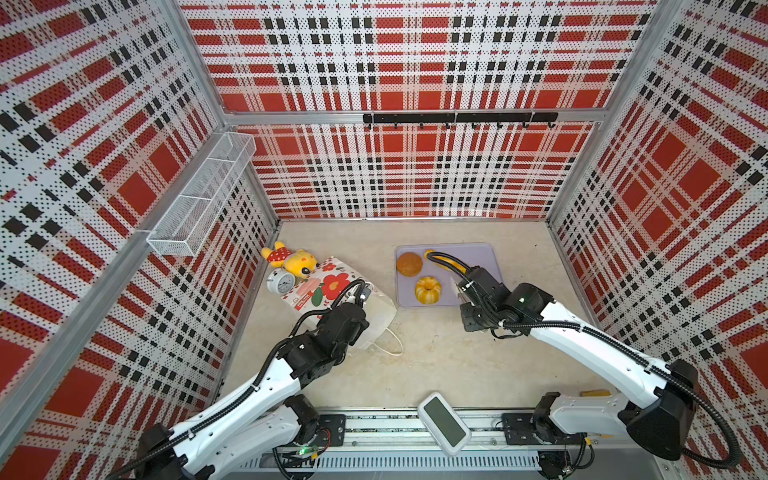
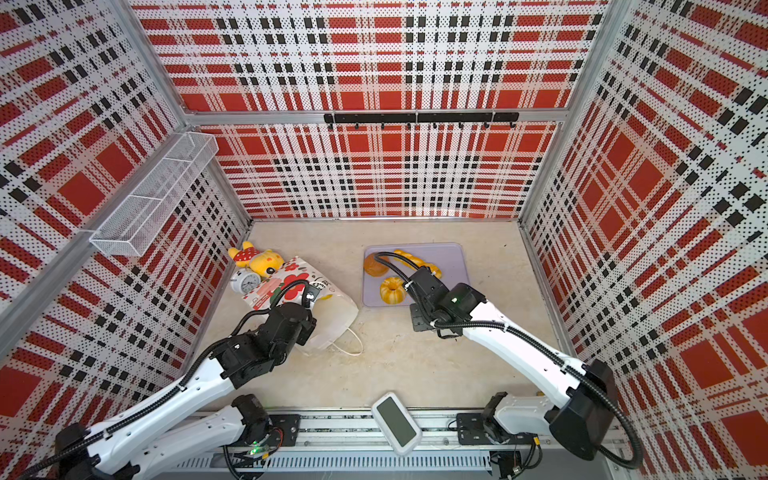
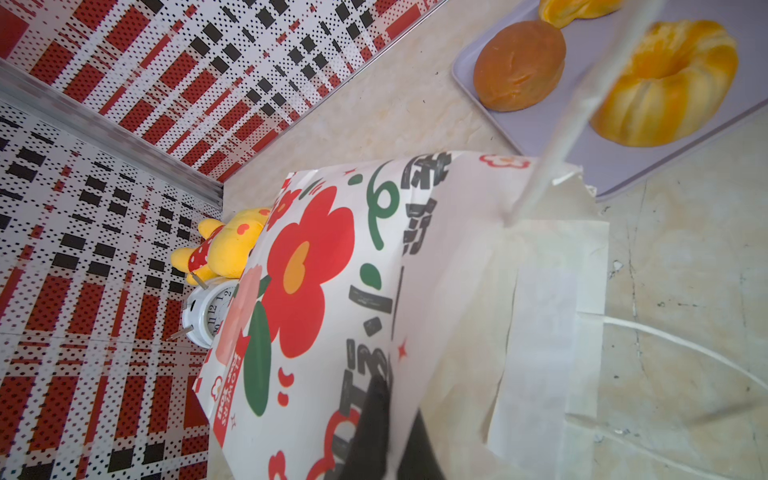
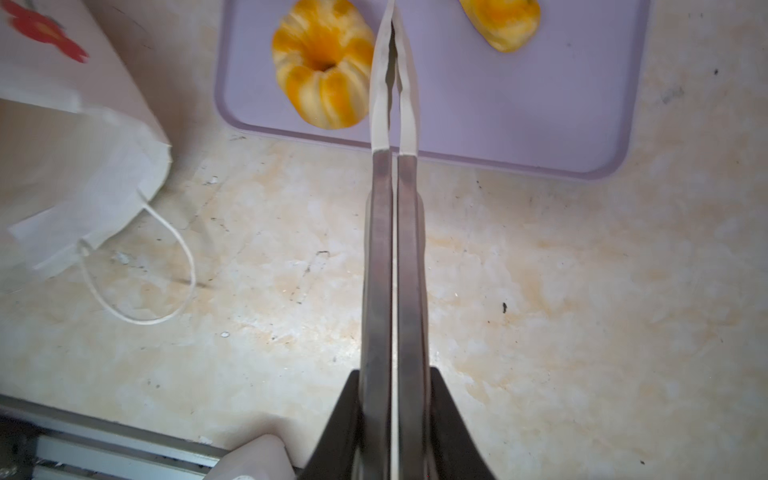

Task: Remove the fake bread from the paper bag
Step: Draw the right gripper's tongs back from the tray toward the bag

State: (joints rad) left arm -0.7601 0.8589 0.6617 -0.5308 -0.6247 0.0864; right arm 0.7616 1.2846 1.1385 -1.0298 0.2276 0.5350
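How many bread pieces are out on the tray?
3, all on the purple tray: brown bun far left, ring cake nearer, twisted stick along the far edge. More may be hidden in the paper bag.

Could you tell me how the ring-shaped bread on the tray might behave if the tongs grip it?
The ring-shaped bread looks smooth-skinned and rounded, so the tongs may slip. Lying flat on the tray, it seems unlikely to roll.
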